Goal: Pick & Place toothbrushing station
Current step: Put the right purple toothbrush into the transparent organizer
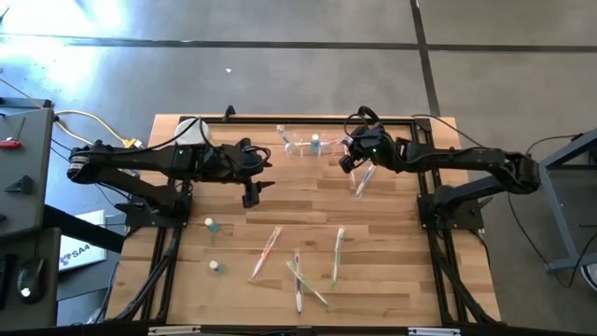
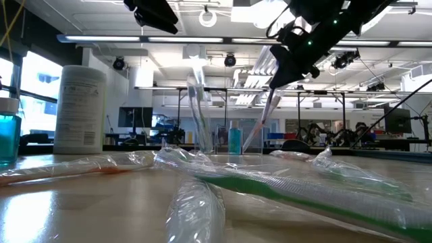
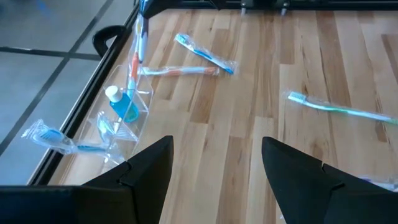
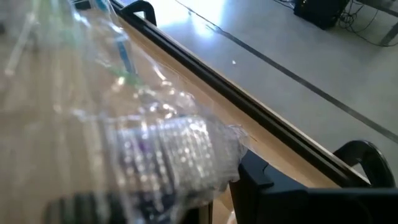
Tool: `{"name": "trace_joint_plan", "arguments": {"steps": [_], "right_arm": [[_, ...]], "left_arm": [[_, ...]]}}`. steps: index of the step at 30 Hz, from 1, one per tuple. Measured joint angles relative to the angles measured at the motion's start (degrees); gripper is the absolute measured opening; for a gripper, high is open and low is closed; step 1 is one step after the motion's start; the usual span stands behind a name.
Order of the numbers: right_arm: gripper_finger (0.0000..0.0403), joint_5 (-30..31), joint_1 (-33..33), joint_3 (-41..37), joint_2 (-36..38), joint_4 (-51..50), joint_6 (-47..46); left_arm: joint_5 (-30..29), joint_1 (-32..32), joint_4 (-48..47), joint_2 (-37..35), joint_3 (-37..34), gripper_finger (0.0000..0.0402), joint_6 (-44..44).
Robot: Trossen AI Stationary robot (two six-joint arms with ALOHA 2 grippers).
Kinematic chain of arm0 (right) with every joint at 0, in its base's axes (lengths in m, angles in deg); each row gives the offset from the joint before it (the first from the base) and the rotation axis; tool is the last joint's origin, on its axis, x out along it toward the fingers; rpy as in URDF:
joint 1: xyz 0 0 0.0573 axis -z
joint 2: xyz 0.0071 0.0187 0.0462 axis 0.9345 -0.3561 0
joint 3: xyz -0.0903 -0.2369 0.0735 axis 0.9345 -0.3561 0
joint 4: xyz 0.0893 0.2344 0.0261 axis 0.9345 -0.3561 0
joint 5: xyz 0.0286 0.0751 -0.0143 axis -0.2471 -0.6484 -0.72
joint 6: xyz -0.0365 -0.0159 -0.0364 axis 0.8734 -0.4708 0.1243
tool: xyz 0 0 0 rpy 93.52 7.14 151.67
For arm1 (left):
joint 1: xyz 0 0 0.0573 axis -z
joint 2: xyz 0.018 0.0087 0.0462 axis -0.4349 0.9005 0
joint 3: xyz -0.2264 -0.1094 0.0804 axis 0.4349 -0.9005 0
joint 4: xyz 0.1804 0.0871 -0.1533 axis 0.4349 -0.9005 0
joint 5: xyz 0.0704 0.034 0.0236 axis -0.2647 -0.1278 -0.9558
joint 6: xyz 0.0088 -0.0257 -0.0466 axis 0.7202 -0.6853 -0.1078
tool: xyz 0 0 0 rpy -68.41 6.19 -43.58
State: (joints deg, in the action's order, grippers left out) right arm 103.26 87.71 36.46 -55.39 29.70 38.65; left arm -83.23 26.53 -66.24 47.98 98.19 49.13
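The see-through holder (image 1: 300,146) stands at the table's far edge with a small blue bottle (image 1: 315,142) in it. It also shows in the left wrist view (image 3: 127,118) and the low view (image 2: 223,145). My right gripper (image 1: 353,157) is raised just right of the holder and is shut on a wrapped toothbrush (image 2: 264,118). My left gripper (image 1: 252,191) is open and empty over the table's left middle, its fingers (image 3: 149,165) wide apart. The white canister (image 1: 191,131) stands at the far left corner. My right gripper pinches the wrapped toothbrush by its upper end (image 2: 275,91), wrapper and all, from above. The toothbrush hangs slanted below the fingers, lifted, with its lower end (image 3: 130,87) close by the holder. I cannot tell whether that end touches the holder or the table.
Several wrapped toothbrushes (image 1: 298,266) lie on the near middle of the table, and two lie toward the far edge beside the holder. Two small bottles (image 1: 213,245) stand near the left edge. A black frame rail (image 1: 280,119) runs along the table's far edge.
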Motion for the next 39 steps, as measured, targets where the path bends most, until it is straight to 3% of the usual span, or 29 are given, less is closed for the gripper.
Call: {"name": "trace_joint_plan", "arguments": {"steps": [7,39], "right_arm": [[0.0018,-1.0,1.5,0.0,0.0,3.2,2.3],[0.0018,-20.2,13.3,0.6,-12.7,13.5,1.2]], "left_arm": [[0.0,0.0,0.0,0.0,0.0,0.0242,0.0],[0.2,0.0,-0.6,0.0,0.0,0.0242,0.0]]}}
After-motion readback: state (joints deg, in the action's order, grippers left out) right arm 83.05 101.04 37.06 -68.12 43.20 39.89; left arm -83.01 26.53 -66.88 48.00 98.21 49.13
